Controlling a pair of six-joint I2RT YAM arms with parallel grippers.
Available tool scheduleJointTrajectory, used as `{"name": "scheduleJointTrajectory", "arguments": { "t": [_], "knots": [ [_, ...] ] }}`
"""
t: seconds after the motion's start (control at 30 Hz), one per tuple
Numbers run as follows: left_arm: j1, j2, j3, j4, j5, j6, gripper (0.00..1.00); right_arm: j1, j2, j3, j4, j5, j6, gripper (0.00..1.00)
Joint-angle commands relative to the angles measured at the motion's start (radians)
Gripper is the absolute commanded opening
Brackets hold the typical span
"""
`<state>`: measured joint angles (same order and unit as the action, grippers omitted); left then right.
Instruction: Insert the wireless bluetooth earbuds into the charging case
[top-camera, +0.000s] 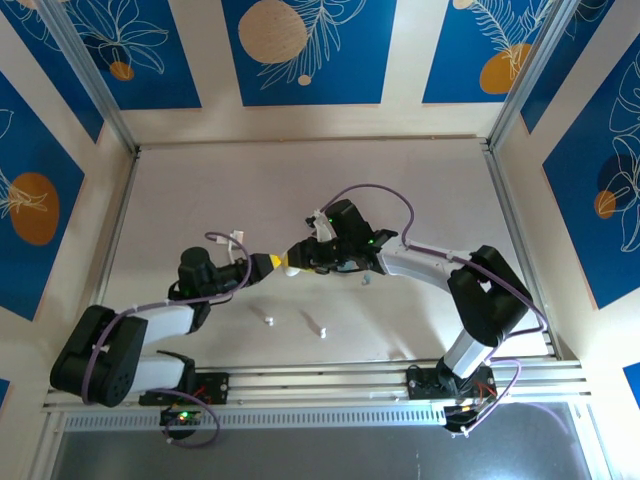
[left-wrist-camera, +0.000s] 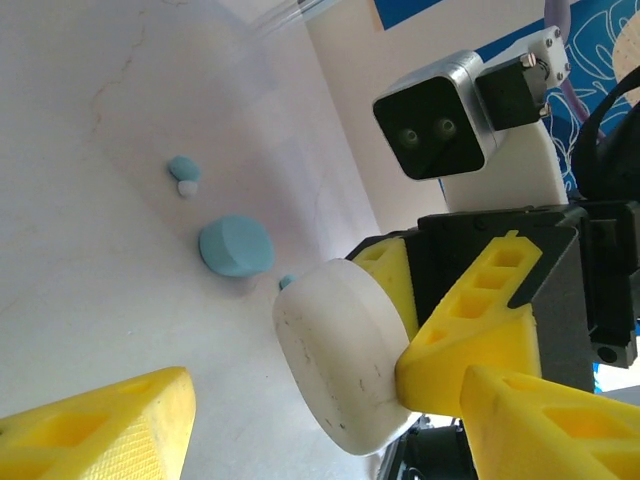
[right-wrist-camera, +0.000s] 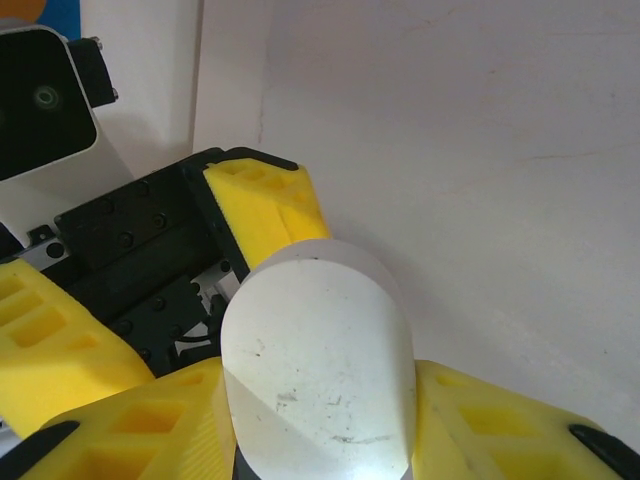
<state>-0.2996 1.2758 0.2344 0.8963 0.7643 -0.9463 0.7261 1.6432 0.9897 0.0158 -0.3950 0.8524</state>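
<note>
1. The left arm (top-camera: 160, 325) reaches toward the white case (right-wrist-camera: 318, 370) from its left, forearm stretched out.
2. The right arm (top-camera: 430, 262) bends at the elbow and comes at the case from its right.
3. The right gripper (right-wrist-camera: 320, 395) clamps the case on both sides.
4. The left gripper (left-wrist-camera: 330, 400) meets it tip to tip with jaws spread, one finger close by the case and the other well apart.

Lighting bright, even, from overhead. Soft shadows on pale matte tabletop (top-camera: 300, 190). Focus sharp on white oval plastic case (right-wrist-camera: 320, 370), slightly glared.
</note>
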Motion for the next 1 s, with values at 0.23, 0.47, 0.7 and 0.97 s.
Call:
{"name": "scheduleJointTrajectory", "arguments": {
  "t": [0.23,0.47,0.7,0.97],
  "knots": [
    [-0.004,0.005,0.009,-0.057,-0.004,0.046,0.63,0.007,-0.016,-0.032,0.105,-0.100,0.058,0.43],
    [-0.004,0.021,0.018,-0.106,-0.023,0.065,0.60,0.011,-0.032,-0.041,0.124,-0.105,0.072,0.42],
    [-0.004,-0.004,0.040,-0.259,-0.080,0.127,0.60,0.006,-0.069,-0.047,0.104,-0.098,0.067,0.42],
    [-0.003,-0.057,0.059,-0.395,-0.137,0.182,0.61,-0.002,-0.092,-0.064,0.088,-0.082,0.059,0.42]
  ]
}}
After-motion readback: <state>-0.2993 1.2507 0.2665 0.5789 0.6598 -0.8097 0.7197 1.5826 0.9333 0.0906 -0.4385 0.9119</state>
